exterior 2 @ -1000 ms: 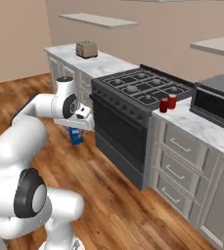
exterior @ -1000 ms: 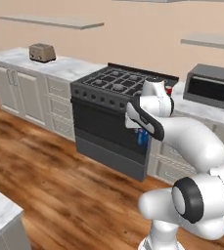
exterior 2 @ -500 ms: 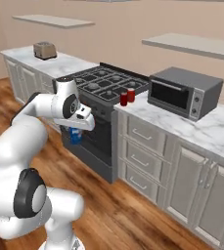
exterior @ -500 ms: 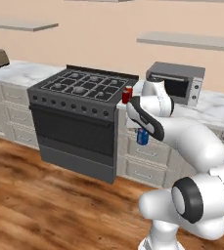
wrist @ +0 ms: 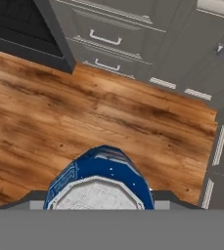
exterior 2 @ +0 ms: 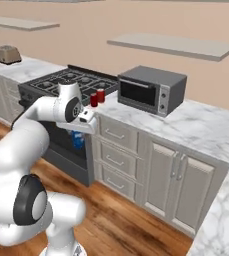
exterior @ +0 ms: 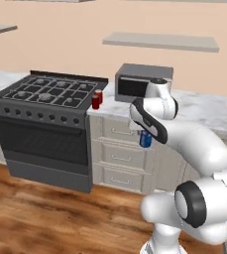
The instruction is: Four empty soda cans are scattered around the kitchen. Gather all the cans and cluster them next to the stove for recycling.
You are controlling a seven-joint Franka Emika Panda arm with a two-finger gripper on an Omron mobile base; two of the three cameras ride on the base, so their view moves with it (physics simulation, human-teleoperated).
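**Blue can in the gripper, below counter height, with the drop spot up and to the left beside the stove**

Left base view, read left to right. The black stove (exterior: 45,99) occupies the left third. Touching its right edge on the marble counter (exterior: 209,111) stand two red cans (exterior: 97,99), close together and upright. Right of them sits the grey countertop oven (exterior: 143,84). In front of the drawers hangs the gripper (exterior: 144,134), pointing down, its jaws held wide apart around a blue can (exterior: 145,139) that hangs upright, long axis vertical, over the wood floor (exterior: 35,208).

The governing relation: from the gripper, the red cans lie at about 10 o'clock, higher than the held can and nearer the stove. The counter top is above the can's own top, so by my judgement the can must be lifted clear of the counter edge before it travels left.

Right base view, left to right: the stove (exterior 2: 71,82), the gripper (exterior 2: 78,131) holding the blue can (exterior 2: 77,140), and the red cans (exterior 2: 97,97) at roughly 1 o'clock from it, with the countertop oven (exterior 2: 153,90) further right.

Hand view: the blue can (wrist: 101,178) shows its silvery top at 6 o'clock, with floor beyond and the drawer fronts (wrist: 108,39) at 12 o'clock.

Two cans appear gathered and a third is in transit; the fourth cannot be located here.
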